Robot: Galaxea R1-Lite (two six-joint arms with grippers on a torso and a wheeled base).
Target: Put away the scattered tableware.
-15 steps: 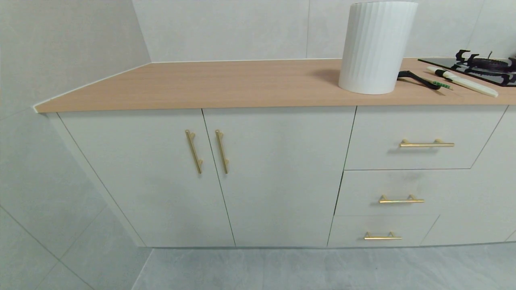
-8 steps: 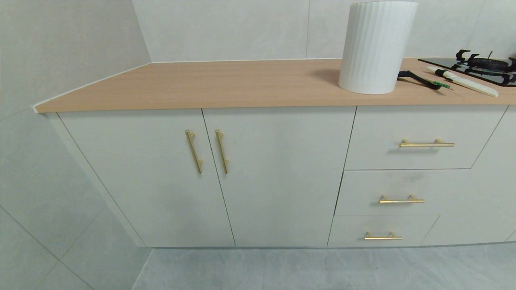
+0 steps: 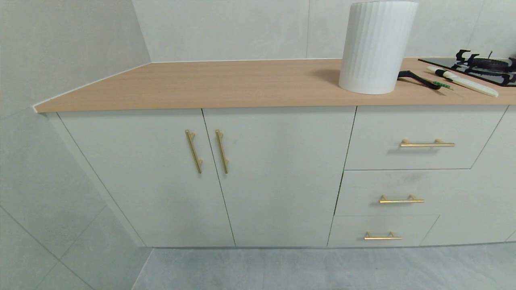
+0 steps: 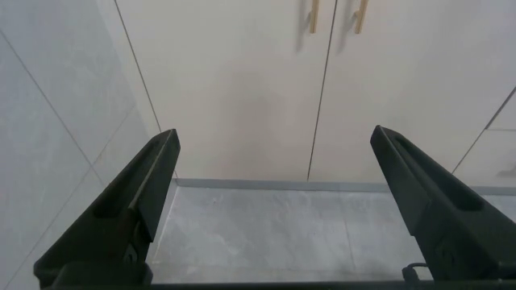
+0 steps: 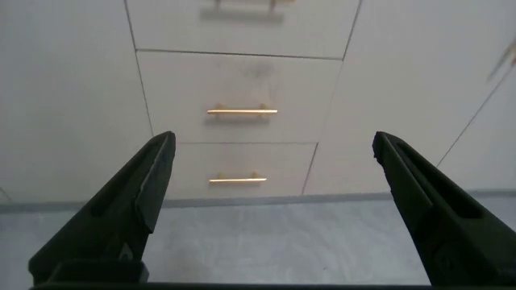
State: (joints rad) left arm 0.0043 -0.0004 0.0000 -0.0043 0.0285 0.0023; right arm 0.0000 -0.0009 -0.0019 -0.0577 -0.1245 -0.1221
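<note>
Lying beside the white canister (image 3: 375, 48) are utensils (image 3: 463, 81).

Cupboard doors (image 4: 234, 89) with gold handles (image 4: 313, 16) stood ahead of my left hand (image 4: 272, 137); drawers (image 5: 242, 89) faced my right hand (image 5: 272, 138), grey floor (image 5: 266, 234) beneath both.

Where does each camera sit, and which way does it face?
Head view: high up, facing forward and down at the countertop, white canister, cabinet doors and drawers.
Left wrist view: low, facing the cabinet doors' base and floor, framed by the open left tool.
Right wrist view: low, facing the two lower drawers, framed by the open right tool.
Shared: head and right wrist views both show the lower drawer handles.
</note>
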